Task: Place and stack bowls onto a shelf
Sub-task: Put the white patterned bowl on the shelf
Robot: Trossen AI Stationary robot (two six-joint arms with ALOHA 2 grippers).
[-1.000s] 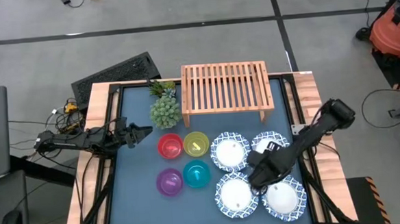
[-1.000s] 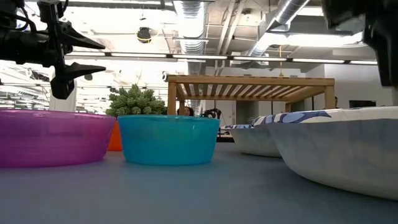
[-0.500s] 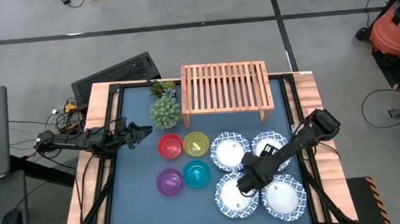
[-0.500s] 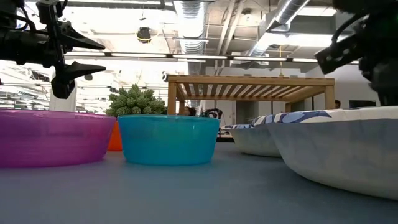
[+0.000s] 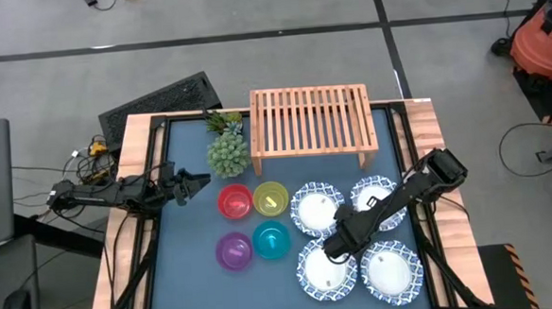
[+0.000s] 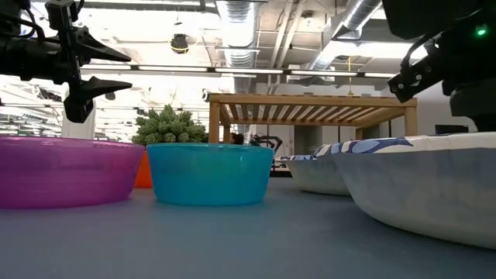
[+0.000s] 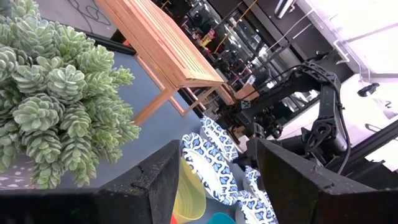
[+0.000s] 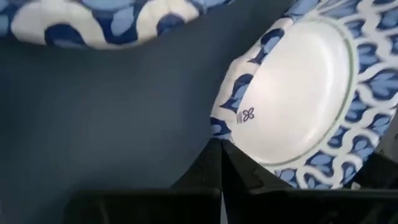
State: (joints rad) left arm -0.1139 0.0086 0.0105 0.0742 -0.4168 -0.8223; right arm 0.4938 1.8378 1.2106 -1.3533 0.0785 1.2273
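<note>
I see a dark blue tabletop (image 5: pixel 192 263), grey floor (image 5: pixel 250 23) around it; left claw (image 5: pixel 200 181) gapes empty at the left edge, right claw (image 5: pixel 330 247) among white bowls (image 5: pixel 317 209), grip unclear.

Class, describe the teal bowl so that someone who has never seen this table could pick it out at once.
Find the wooden shelf at the table's far edge. In front of it and to the left, four small plain bowls form a square. The teal bowl is its near corner, beside the white patterned bowls; its neighbours are yellow, red and purple.

Grey floor (image 5: pixel 278 8) crossed by dark lines, an orange vacuum (image 5: pixel 542 29), ceiling ducts (image 6: pixel 232 19) overhead
</note>
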